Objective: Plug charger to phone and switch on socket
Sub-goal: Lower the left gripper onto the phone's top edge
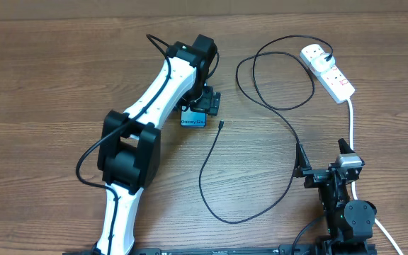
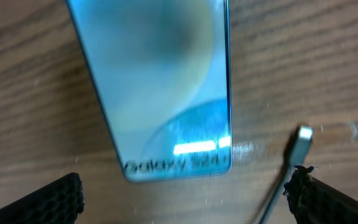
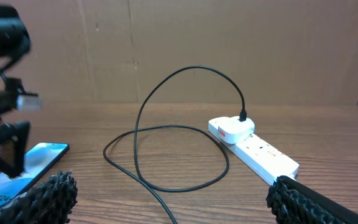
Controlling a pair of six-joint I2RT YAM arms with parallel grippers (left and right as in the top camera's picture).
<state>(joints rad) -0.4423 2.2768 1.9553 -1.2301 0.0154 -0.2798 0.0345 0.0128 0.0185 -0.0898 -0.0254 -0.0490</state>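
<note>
The phone [image 1: 194,120] lies flat on the wooden table, blue screen up; its "Galaxy" edge [image 2: 176,167] faces my left gripper [image 2: 182,198]. That gripper [image 1: 204,105] hovers open just above this edge, with nothing between its fingers. The charger cable's small connector tip [image 2: 301,138] lies loose beside the phone [image 1: 220,125], close to the right finger. The black cable [image 1: 289,127] loops across the table to a white adapter [image 3: 232,128] seated in the socket [image 1: 329,71]. My right gripper [image 1: 323,157] stands open near the front edge, facing the socket [image 3: 263,158].
The socket's thick white lead [image 1: 350,120] runs down past my right arm. A cable loop [image 3: 166,174] lies on the table ahead of my right gripper [image 3: 173,199]. A cardboard wall [image 3: 229,43] stands behind the table. My left arm [image 1: 154,99] reaches diagonally over the left half.
</note>
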